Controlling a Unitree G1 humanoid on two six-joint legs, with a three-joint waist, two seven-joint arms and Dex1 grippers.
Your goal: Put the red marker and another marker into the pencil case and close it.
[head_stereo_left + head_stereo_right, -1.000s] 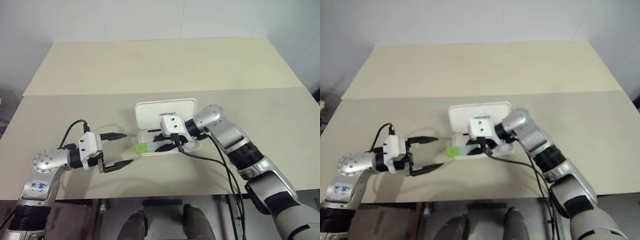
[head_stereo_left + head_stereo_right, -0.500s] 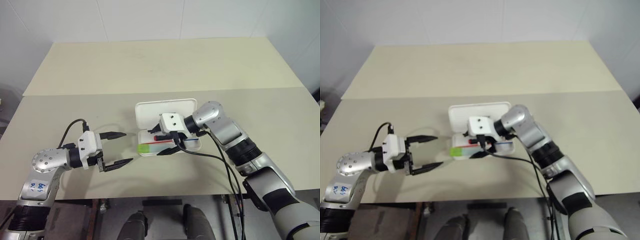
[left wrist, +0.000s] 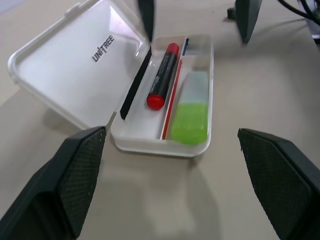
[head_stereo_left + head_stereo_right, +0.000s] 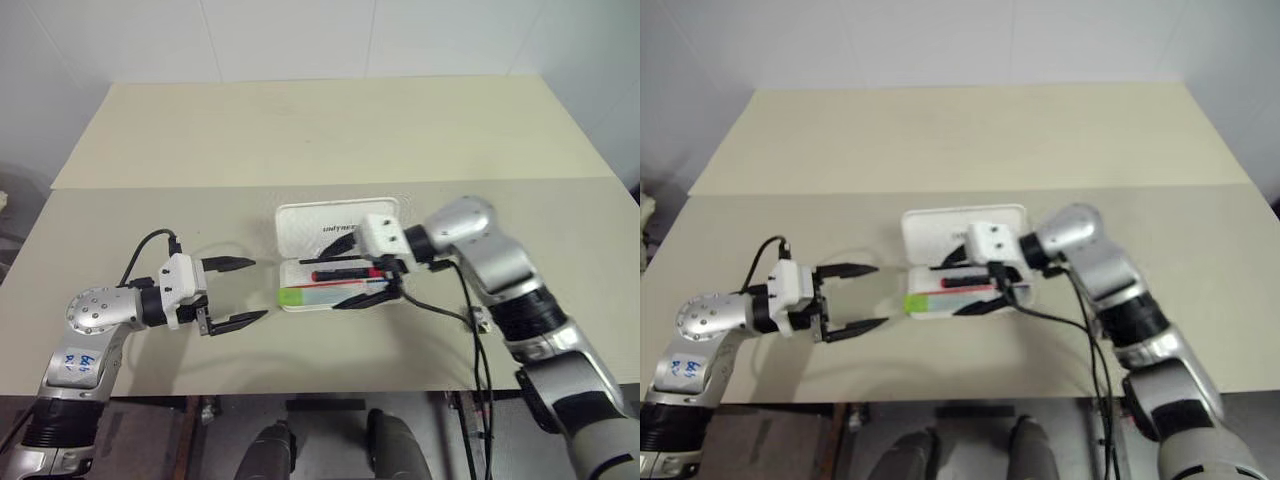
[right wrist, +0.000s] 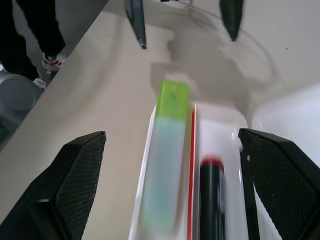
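The white pencil case [image 4: 336, 226] lies open mid-table, its lid [image 3: 75, 65] tipped back and printed UNITREE. In its tray, the red marker [image 3: 162, 75] lies in the rear compartment. The light-green marker [image 3: 191, 112] lies in the front one, cap toward my left arm. My right gripper [image 4: 336, 275] hovers open over the tray, one finger [image 4: 365, 298] by the front wall and the other over the lid, holding nothing. To the left of the case, my left gripper [image 4: 243, 292] stands open and empty, pointing at it.
The beige table [image 4: 320, 130] stretches far behind the case, with a seam running across it just beyond the lid. A black cable [image 4: 470, 330] hangs from my right wrist toward the table's front edge.
My right gripper opened and let go of the green marker, which now lies in the tray. It then shifted slightly to the right. The left gripper stayed put.
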